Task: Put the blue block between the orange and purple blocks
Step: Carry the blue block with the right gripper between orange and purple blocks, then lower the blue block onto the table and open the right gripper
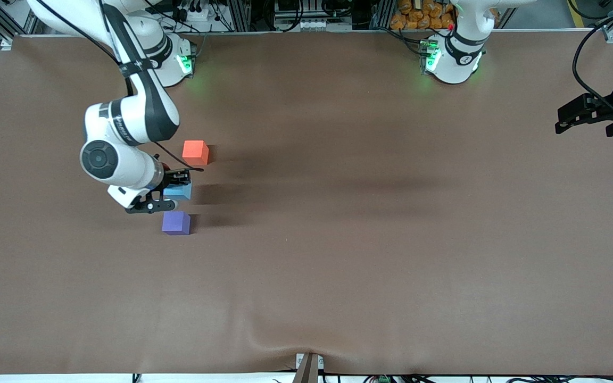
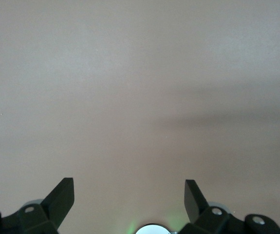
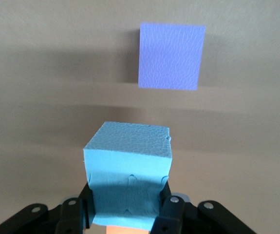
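Right gripper (image 1: pixel 174 187): you have it toward the right arm's end of the tabletop (image 1: pixel 338 239), over the gap between the orange block (image 1: pixel 196 151) and the purple block (image 1: pixel 176 222). Its jaws are clenched on the blue block (image 1: pixel 180 190); in the right wrist view the foam is pinched in at its lower sides where the fingers (image 3: pixel 168 214) press it.

Blue block: you see it held in the right gripper, between the other two cubes in the front view. It is lifted clear of the tabletop.

Orange block: it rests on the tabletop, farther from the front camera than the purple block, apart from the blue block.

Purple block (image 3: pixel 171 56): it rests on the tabletop, apart from the blue block with bare brown surface between them.

Left gripper (image 2: pixel 130 197): your left arm waits at its own end of the tabletop, jaws released and spread wide over bare surface.
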You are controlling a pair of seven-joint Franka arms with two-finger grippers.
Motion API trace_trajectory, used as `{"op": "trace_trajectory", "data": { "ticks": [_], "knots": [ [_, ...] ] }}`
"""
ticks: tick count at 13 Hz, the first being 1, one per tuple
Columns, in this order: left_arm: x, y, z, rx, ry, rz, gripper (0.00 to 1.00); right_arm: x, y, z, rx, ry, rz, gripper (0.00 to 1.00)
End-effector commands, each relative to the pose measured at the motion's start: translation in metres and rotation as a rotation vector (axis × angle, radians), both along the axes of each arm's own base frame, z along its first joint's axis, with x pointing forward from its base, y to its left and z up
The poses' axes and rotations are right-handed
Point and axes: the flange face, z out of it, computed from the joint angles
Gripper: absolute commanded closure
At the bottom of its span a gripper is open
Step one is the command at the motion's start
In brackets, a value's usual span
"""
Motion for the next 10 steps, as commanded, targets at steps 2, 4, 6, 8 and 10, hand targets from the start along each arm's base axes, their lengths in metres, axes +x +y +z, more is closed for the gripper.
{"op": "trace_trajectory", "data": {
  "ticks": [2,4,6,8,10],
  "knots": [
    [-0.001,-0.009,-0.001,0.004,0.0,-0.003,0.0,-0.029,-0.015,-0.029,0.014,-0.064,-0.022,1.0],
    [-0.001,-0.01,-0.004,0.006,0.005,0.029,0.0,-0.032,-0.025,-0.039,0.017,-0.068,-0.05,1.0],
    [-0.001,-0.01,-0.004,0.007,0.005,0.043,0.0,-0.034,-0.022,-0.046,0.047,-0.067,-0.09,1.0],
    [-0.001,-0.011,-0.004,0.007,0.005,0.04,0.0,-0.036,-0.018,-0.052,0.048,-0.075,-0.074,1.0],
    [-0.001,-0.013,-0.004,0.007,0.007,0.035,0.0,-0.039,-0.019,-0.058,0.046,-0.072,-0.067,1.0]
  ]
}}
